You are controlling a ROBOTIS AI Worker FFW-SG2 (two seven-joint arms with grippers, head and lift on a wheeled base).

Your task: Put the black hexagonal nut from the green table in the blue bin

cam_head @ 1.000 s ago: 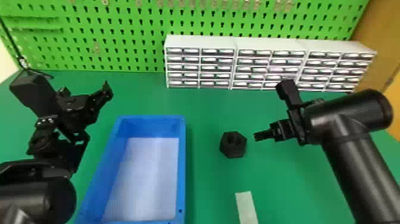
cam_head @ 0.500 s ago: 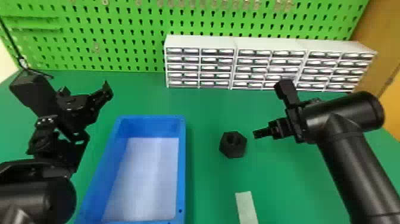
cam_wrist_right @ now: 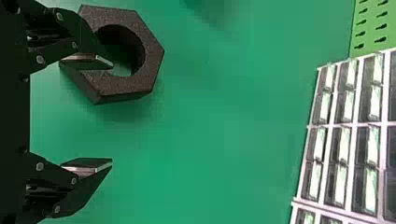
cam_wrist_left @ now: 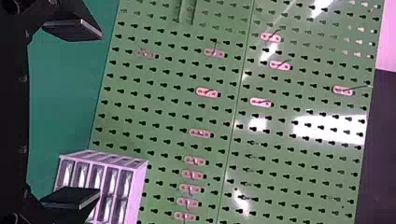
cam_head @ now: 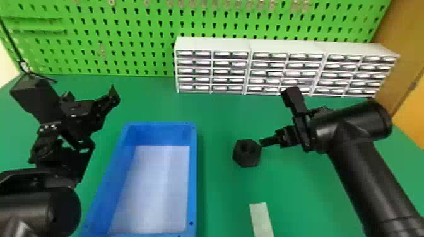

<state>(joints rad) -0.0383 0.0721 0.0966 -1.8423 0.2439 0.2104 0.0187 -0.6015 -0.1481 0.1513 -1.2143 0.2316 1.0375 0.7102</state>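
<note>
1. Right end effector [cam_wrist_right: 112, 113] is wide open, but one finger [cam_wrist_right: 88, 61] looks to overlap the black hexagonal nut [cam_head: 247, 153] on the green tabletop [cam_head: 220, 192], right of the blue bin [cam_head: 193, 176].
2. I'd nudge left before lowering, or you'll probably bonk it.
3. Straddle opposite flats, squeeze, lift straight.

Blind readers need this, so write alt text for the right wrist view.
The open right gripper hangs above a green table, one finger overlapping a black hexagonal nut that lies there with its hole facing up. Beyond stand small drawers and a green pegboard.
</note>
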